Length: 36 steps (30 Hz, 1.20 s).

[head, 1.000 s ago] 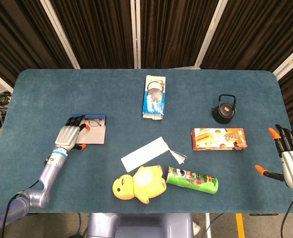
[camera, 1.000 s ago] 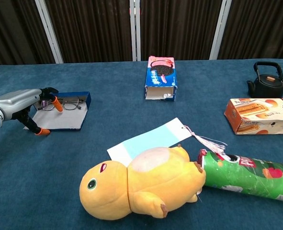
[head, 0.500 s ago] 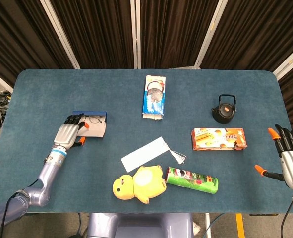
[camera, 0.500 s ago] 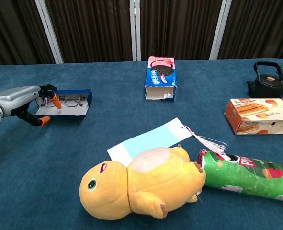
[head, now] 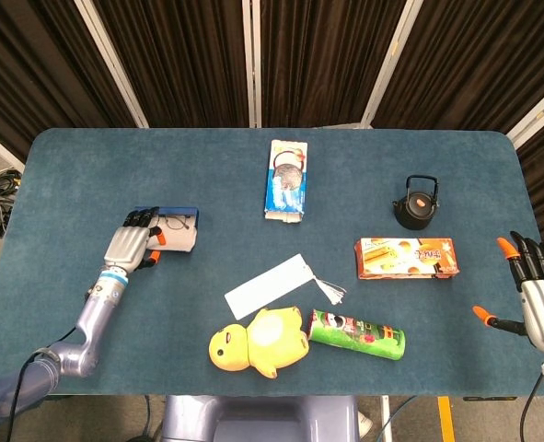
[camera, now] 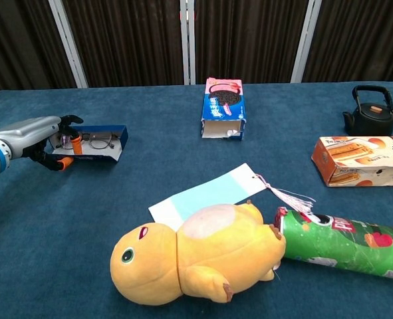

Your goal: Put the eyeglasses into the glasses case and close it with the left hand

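The blue glasses case (head: 178,232) (camera: 105,144) lies at the table's left. Its white flap is tilted up, partly folded over the tray. The eyeglasses (camera: 98,139) lie inside it, and their thin frame also shows in the head view (head: 179,222). My left hand (head: 132,243) (camera: 48,138) is at the case's left end. It holds the raised flap between the thumb below and the fingers above. My right hand (head: 538,296) hangs off the table's right edge with its fingers spread, holding nothing.
A cookie box (head: 287,178) lies at the back centre, with a black kettle (head: 416,203) and an orange snack box (head: 406,257) to the right. A white card (head: 267,285), a yellow plush (head: 258,340) and a green chips can (head: 356,333) lie near the front.
My left hand has lifted the case's white flap from flat on the table to steeply tilted over the tray. The right hand has not moved.
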Each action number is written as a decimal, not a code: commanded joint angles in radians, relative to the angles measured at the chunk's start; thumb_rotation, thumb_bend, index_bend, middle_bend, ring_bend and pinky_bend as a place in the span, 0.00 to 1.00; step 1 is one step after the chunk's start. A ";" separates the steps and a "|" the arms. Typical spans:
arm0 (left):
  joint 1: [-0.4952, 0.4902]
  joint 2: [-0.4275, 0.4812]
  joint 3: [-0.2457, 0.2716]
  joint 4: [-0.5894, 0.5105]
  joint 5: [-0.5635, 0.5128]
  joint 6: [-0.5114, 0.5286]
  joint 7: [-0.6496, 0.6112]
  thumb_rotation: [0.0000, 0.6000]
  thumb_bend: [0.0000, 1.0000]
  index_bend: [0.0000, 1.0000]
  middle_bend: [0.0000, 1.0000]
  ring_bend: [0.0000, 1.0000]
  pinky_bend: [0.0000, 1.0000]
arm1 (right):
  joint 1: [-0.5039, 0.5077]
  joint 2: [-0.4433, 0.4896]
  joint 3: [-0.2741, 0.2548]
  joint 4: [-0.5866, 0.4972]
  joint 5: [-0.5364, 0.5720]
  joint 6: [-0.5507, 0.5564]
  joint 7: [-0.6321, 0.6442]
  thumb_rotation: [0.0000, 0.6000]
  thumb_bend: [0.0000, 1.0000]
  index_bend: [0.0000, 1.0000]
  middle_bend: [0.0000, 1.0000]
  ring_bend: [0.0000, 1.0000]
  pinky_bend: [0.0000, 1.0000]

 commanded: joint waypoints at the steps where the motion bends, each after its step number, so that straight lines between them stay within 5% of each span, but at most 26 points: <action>1: 0.009 0.011 0.007 -0.010 0.004 0.005 -0.006 1.00 0.53 0.61 0.00 0.00 0.00 | -0.001 0.001 0.000 -0.001 -0.002 0.002 0.001 1.00 0.00 0.00 0.00 0.00 0.00; 8: 0.038 0.091 0.025 -0.114 0.022 0.034 0.001 1.00 0.53 0.63 0.00 0.00 0.00 | -0.003 0.004 -0.002 -0.007 -0.010 0.009 0.003 1.00 0.00 0.00 0.00 0.00 0.00; 24: 0.094 0.418 0.087 -0.584 -0.103 0.009 0.232 1.00 0.54 0.63 0.00 0.00 0.00 | -0.009 0.014 -0.005 -0.018 -0.028 0.023 0.016 1.00 0.00 0.00 0.00 0.00 0.00; 36: 0.053 0.378 0.083 -0.585 -0.205 -0.013 0.293 1.00 0.54 0.63 0.00 0.00 0.00 | -0.008 0.014 -0.004 -0.015 -0.026 0.021 0.016 1.00 0.00 0.00 0.00 0.00 0.00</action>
